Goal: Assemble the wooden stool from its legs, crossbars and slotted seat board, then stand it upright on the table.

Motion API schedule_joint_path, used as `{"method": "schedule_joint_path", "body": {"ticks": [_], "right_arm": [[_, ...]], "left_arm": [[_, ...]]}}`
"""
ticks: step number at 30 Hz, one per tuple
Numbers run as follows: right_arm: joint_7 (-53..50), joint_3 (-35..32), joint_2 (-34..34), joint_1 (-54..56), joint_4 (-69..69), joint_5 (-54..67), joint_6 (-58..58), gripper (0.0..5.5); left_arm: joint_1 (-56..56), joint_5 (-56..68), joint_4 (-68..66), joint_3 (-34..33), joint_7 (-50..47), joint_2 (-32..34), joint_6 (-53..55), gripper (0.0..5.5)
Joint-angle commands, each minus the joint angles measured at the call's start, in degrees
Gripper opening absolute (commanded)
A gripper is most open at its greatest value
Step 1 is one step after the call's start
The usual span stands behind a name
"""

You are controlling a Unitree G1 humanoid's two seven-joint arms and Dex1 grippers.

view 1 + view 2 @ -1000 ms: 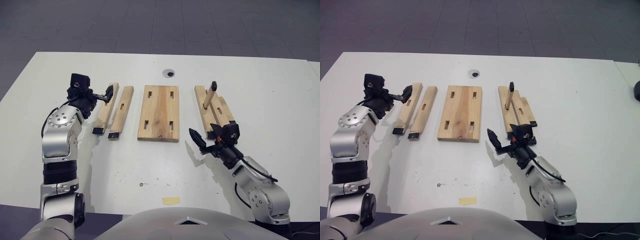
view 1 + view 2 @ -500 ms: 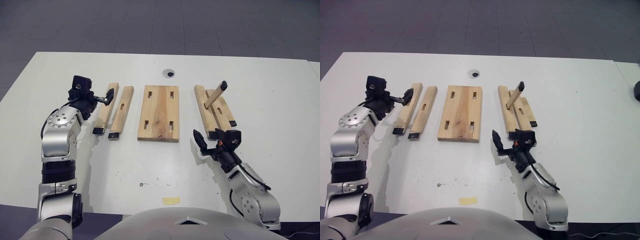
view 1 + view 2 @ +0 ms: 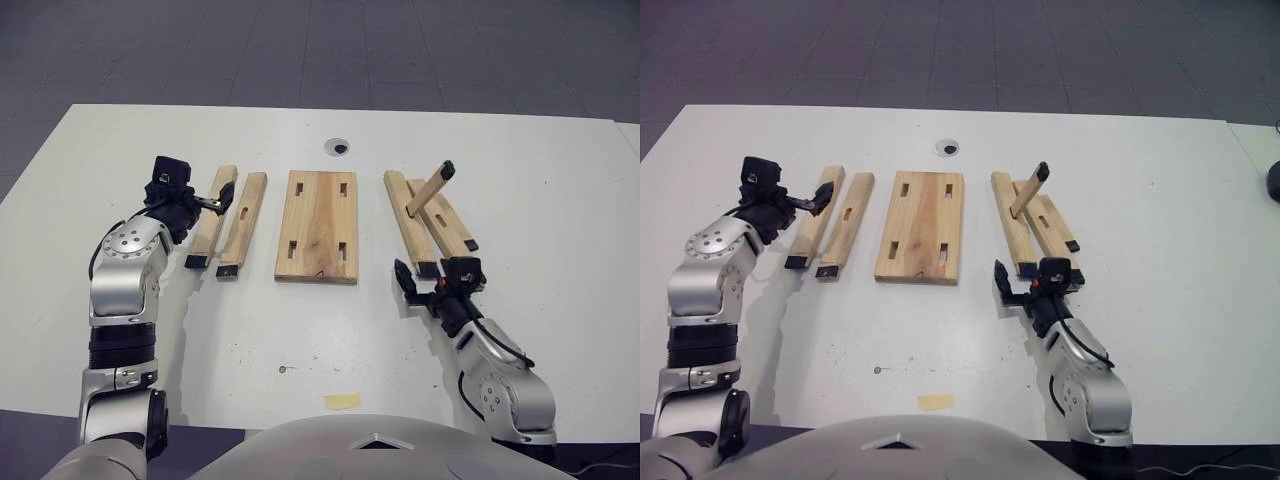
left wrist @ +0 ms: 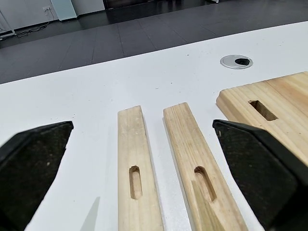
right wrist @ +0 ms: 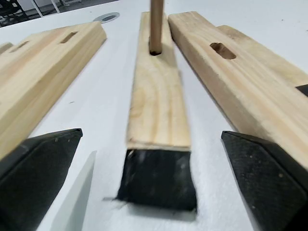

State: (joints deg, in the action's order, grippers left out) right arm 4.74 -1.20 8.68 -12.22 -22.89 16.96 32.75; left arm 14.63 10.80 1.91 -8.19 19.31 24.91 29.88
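- While both arms sit low on the white table [image 3: 540, 180], the seat board [image 3: 318, 226] lies flat at its middle: a pale pine rectangle with plain grain and four small rectangular slots.
- On its left lie the outer left leg [image 3: 211, 220] and the inner left leg [image 3: 243, 224], side by side. They are square-edged slats, each with an oblong slot and a black cap on the near end.
- My left gripper [image 4: 142, 127] is at the outer left leg, its black wedge fingers spread wide and holding nothing.
- On the right lie the inner right leg [image 3: 408, 225] and the outer right leg [image 3: 452, 225], close together.
- From the inner one's slot a thin crossbar [image 3: 431, 188] sticks up at a tilt (dark at its tip).
- My right gripper [image 5: 151, 134] is at those legs' near ends, its fingers wide apart either side of the inner leg's black cap.
- A round cable port [image 3: 339, 146] sits beyond the board, and a scrap of yellow tape [image 3: 342, 401] lies near me.
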Motion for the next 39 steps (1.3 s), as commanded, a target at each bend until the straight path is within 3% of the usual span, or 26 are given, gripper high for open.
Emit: {"method": "schedule_joint_path", "body": {"ticks": [1, 10, 18, 25, 31, 39], "right_arm": [[-1.4, 0.3, 1.2, 5.0, 0.0, -1.8, 5.1, 4.96], [3.4, 6.2, 9.3, 7.3, -0.8, -6.4, 13.5, 3.51], [7.1, 5.5, 13.5, 8.1, -0.6, -7.3, 15.3, 2.13], [10.1, 6.1, 15.3, 9.4, -0.5, -7.5, 13.8, 2.06], [7.6, 1.9, 12.3, 11.4, 4.5, -9.9, -2.5, 2.06], [10.1, 4.0, 9.5, 10.7, 5.5, -12.6, -23.8, 2.06]], "left_arm": [[-0.8, -0.5, 0.6, 0.4, -0.7, -0.8, 0.1, 5.4], [-2.8, -0.3, 3.2, 1.3, -2.2, -2.7, 2.1, 5.4], [-6.9, -0.3, 8.1, 2.3, -5.6, -6.2, 3.8, 5.4], [-8.8, 0.2, 10.1, 1.3, -7.9, -8.0, 4.3, 5.4], [-3.4, 6.8, 9.7, -1.7, -6.1, -10.4, 6.5, 5.4], [7.8, 31.4, 11.5, -7.4, 1.6, -13.3, 20.7, 5.4]]}}
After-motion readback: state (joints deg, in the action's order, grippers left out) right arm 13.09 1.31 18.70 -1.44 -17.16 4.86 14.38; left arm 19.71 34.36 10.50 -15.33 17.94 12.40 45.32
